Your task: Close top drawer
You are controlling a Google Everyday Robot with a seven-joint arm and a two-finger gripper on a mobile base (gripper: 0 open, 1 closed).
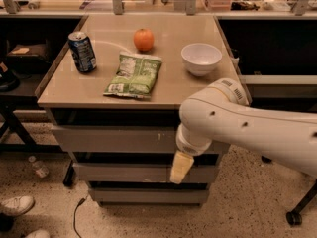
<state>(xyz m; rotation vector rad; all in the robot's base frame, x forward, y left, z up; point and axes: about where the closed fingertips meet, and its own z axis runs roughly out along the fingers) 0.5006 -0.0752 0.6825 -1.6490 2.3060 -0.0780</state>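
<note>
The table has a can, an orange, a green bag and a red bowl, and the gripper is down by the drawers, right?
Nearly. The camera view shows the bowl is white, not red. The can, orange and green bag are on the table, and the gripper is down by the drawers, just below the top drawer.

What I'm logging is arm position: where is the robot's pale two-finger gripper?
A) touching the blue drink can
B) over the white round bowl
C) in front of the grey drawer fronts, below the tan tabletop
C: the gripper hangs in front of the middle grey drawer front, just under the wide grey top drawer, below the tan tabletop, apart from the white round bowl and blue drink can.
</note>
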